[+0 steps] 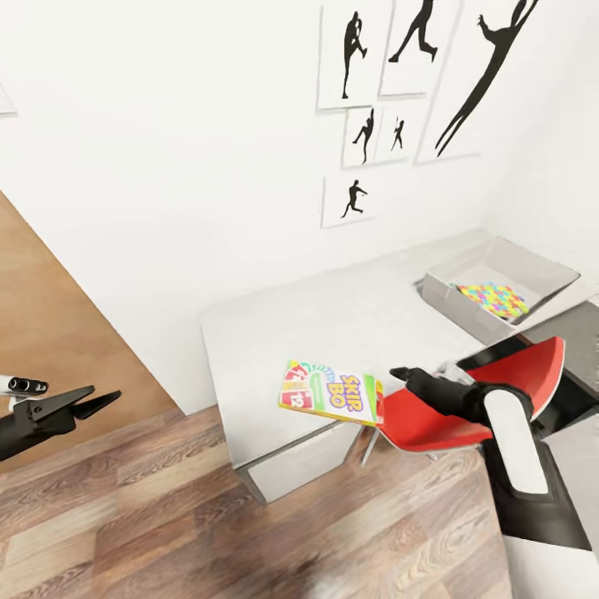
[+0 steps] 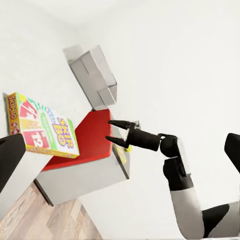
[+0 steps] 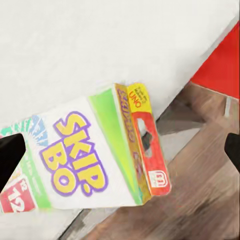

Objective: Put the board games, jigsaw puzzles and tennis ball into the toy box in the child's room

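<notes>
The colourful Skip-Bo board game [image 1: 331, 393] lies flat at the front edge of the pale grey table [image 1: 333, 320], one end jutting past the edge over the floor. My right gripper [image 1: 399, 374] hovers just to the right of that end, open and empty, apart from the box. In the left wrist view its two fingers [image 2: 116, 132] stand spread; its own camera looks down on the box [image 3: 95, 155]. The translucent grey toy box [image 1: 532, 270] stands at the table's far right with a mosaic jigsaw puzzle [image 1: 492, 299] inside. My left gripper [image 1: 91, 401] is open over the floor, far left.
A red-and-white chair [image 1: 466, 399] sits right under my right arm, against the table's front. White drawers [image 1: 304, 466] lie below the table edge. Silhouette pictures [image 1: 366, 133] hang on the white wall behind. Wood-plank floor [image 1: 208, 516] spreads in front and to the left.
</notes>
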You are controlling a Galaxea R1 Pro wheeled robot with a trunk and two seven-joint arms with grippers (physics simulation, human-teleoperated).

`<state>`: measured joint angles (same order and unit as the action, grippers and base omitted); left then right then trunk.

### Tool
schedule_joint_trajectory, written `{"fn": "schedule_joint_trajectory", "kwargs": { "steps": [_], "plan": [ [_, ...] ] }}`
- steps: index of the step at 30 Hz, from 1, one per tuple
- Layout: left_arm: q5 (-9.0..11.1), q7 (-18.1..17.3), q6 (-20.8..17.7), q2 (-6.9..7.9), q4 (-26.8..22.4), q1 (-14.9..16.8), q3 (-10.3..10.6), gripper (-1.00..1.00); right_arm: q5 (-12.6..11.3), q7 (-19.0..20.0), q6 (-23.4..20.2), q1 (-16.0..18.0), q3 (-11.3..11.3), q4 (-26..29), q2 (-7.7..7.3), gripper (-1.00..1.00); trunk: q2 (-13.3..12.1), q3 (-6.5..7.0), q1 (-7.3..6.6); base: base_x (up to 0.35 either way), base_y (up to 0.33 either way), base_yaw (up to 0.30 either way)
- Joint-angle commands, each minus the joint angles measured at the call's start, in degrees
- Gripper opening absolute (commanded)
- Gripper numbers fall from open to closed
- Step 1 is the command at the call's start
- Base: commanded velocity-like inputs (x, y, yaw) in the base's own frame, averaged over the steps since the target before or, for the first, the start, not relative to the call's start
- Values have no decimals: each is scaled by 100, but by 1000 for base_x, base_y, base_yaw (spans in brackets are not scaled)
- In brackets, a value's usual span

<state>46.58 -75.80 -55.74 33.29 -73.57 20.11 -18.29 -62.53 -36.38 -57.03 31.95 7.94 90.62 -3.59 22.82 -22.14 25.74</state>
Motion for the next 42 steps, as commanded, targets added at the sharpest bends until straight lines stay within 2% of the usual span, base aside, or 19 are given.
{"fn": "schedule_joint_trajectory", "kwargs": {
  "steps": [1, 2, 4, 5, 6, 7, 9, 13, 16, 19, 22, 29, 36, 42],
  "plan": [
    [16, -5, -51, 3, -3, 2, -2, 100, -364, 490, -4, -433, 313, 33, -9, 100, 10, 0, 4, 0, 0, -155],
    [16, -5, -51, 4, -2, 2, -3, 100, -428, 736, -1, -581, 427, 38, -11, 100, 10, 7, 4, 0, 0, -153],
    [17, -5, -51, 4, -1, 1, -2, 100, -567, 1956, 31, -1200, 838, 52, -11, 100, 10, 23, 4, 0, 0, -146],
    [17, -5, -51, 3, -2, 1, -1, 100, -583, 2281, 51, -1348, 914, 54, -11, 100, 10, 32, 4, 0, 0, -142],
    [17, -5, -51, 3, -3, 1, -2, 100, -599, 2916, 115, -1614, 1027, 56, -14, 100, 10, 40, 4, 0, 0, -139],
    [17, -5, -51, 3, -4, 1, -2, 100, -601, 3215, 162, -1731, 1067, 57, -17, 100, 10, 48, 4, 0, 0, -137],
    [19, -5, -51, 2, -6, 1, 0, 100, -561, 4201, 412, -2110, 1160, 59, -33, 100, 10, 65, 4, 0, 0, -130],
    [18, -5, -51, 0, -8, 1, 1, 100, -262, 5226, 661, -2432, 1191, 61, -62, 100, 10, 99, 4, 0, -35, -107],
    [18, -5, -51, -5, -8, 1, 1, 100, -17, 5720, 729, -2496, 1198, 61, -69, 100, 10, 125, 4, 0, -154, -83],
    [18, -5, -51, -6, -8, 1, 1, 100, 223, 6010, 822, -2516, 1192, 61, -65, 100, 10, 151, 4, 0, -247, -40],
    [23, -2, -49, -13, -10, 1, 3, 100, 356, 6190, 874, -2525, 1153, 61, -63, 100, 10, 173, 4, 0, -191, -12],
    [26, 4, -45, -30, -31, 1, 14, 100, 420, 6255, 903, -2521, 1065, 61, -41, 100, 10, 189, 4, 0, -52, -2],
    [23, 17, -42, -41, -34, 1, 18, 100, 694, 6263, 912, -2519, 955, 61, -3, 100, 10, 190, 4, 0, -221, 0],
    [21, 16, -42, -62, -34, 1, 23, 100, 747, 6255, 905, -2517, 920, 61, -25, 100, 10, 190, 4, 0, -110, 0]
  ]
}}
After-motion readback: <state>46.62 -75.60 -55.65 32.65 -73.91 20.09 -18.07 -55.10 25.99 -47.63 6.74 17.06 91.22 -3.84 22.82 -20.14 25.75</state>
